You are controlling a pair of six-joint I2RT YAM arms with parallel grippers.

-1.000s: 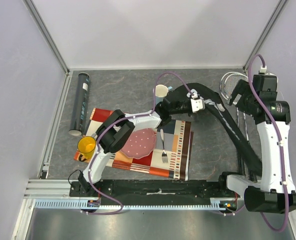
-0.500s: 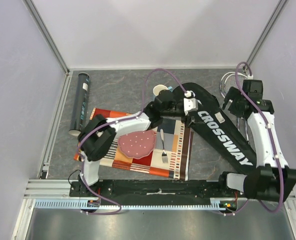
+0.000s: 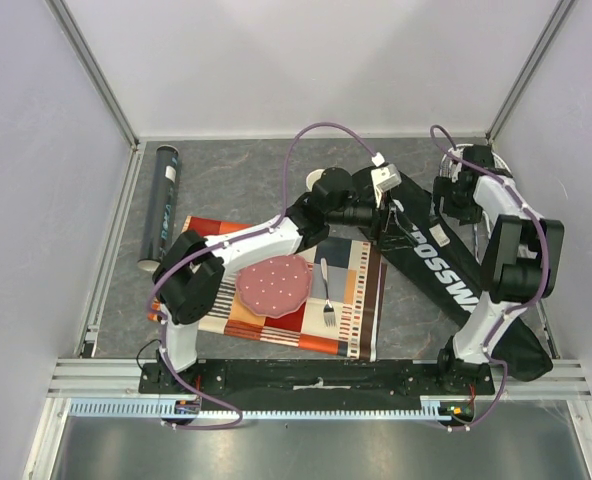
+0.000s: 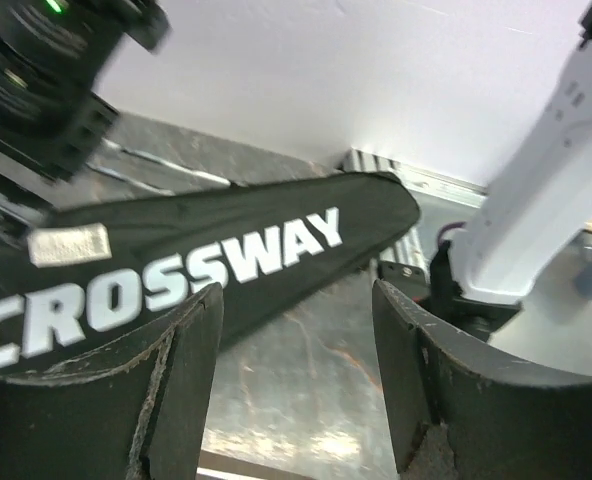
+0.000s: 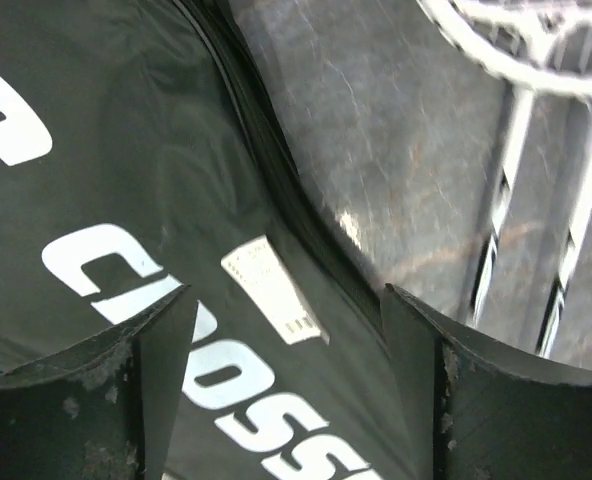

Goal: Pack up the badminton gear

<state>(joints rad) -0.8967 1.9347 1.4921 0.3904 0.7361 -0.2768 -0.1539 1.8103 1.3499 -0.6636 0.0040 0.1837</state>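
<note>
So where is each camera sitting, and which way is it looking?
Top camera: high behind the robot, looking down at the table; left arm and right arm show.
Left wrist: on the left gripper, looking sideways along the racket bag; its fingers show.
Right wrist: on the right gripper, looking down at the bag and rackets; its fingers show.
Shared: all see the bag's CROSSWAY lettering.

looks like a robot lab cell here: bare white panel walls (image 3: 306,60), aluminium frame rails (image 3: 91,375) boxing a grey desk (image 3: 246,185), cabled left arm (image 3: 246,243) and right arm (image 3: 521,250) bolted along its near edge.
</note>
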